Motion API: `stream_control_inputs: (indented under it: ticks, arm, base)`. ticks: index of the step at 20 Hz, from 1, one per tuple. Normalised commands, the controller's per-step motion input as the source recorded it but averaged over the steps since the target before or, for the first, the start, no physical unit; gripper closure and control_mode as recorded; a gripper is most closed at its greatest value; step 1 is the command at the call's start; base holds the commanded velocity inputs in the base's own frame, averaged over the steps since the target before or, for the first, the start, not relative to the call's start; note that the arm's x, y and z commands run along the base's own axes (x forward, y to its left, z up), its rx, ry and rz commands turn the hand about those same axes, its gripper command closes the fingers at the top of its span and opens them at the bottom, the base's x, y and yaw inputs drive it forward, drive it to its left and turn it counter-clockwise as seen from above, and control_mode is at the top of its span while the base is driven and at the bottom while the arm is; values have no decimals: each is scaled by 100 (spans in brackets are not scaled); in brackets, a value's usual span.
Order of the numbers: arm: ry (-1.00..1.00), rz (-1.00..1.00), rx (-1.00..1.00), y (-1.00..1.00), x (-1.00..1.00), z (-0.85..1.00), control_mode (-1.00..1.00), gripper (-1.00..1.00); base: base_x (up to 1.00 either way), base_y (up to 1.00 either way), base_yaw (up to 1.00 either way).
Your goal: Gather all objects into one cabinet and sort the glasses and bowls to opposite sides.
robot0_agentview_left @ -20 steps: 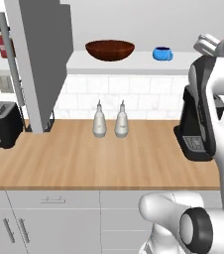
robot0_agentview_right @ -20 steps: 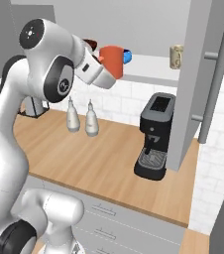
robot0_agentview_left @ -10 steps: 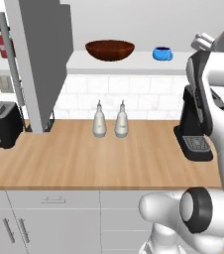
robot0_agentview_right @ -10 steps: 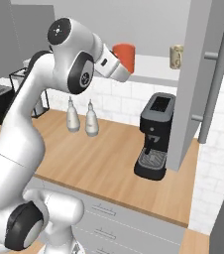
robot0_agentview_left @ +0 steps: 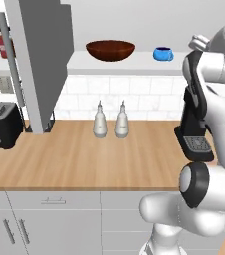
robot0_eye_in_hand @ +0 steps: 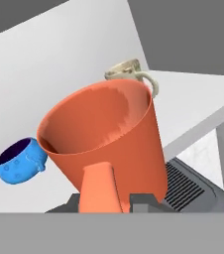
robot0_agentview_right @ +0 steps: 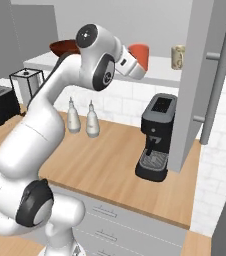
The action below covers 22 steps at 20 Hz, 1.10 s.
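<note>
Gripper (robot0_eye_in_hand: pixel 104 198): clamped on the orange mug (robot0_eye_in_hand: pixel 106 139) by its handle — carrying it to the cabinet (robot0_agentview_left: pixel 129 63).
Placement: blue cup (robot0_eye_in_hand: pixel 19 161) and beige mug (robot0_eye_in_hand: pixel 129 72) mark the cups' side — brown bowl (robot0_agentview_left: pixel 110 50) stays opposite.

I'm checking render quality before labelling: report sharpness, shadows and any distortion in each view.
Left base view: sharp and evenly lit, with no visible shadows under the two white-grey pear-shaped shakers. Right base view: equally crisp, no glare on the black coffee machine. Hand view: the orange-red cylindrical mug looms large and stretched by closeness, its rim smooth; the squat bright blue cup stays in focus.
</note>
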Motion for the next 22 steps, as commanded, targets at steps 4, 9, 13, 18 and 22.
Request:
stream_control_inputs:
  ticks: [4,9,13,18,22]
  arm:
    - [0,0,0,-14,64,-1,-100,100]
    - [0,0,0,-10,52,-12,-100,100]
    - [0,0,0,-14,52,-29,-100,100]
    - [0,0,0,-17,51,-26,-100,100]
    - [0,0,0,-20,48,-7,-100,100]
  base:
    - [0,0,0]
    - [0,0,0]
    - [0,0,0]
    - [0,0,0]
    - [0,0,0]
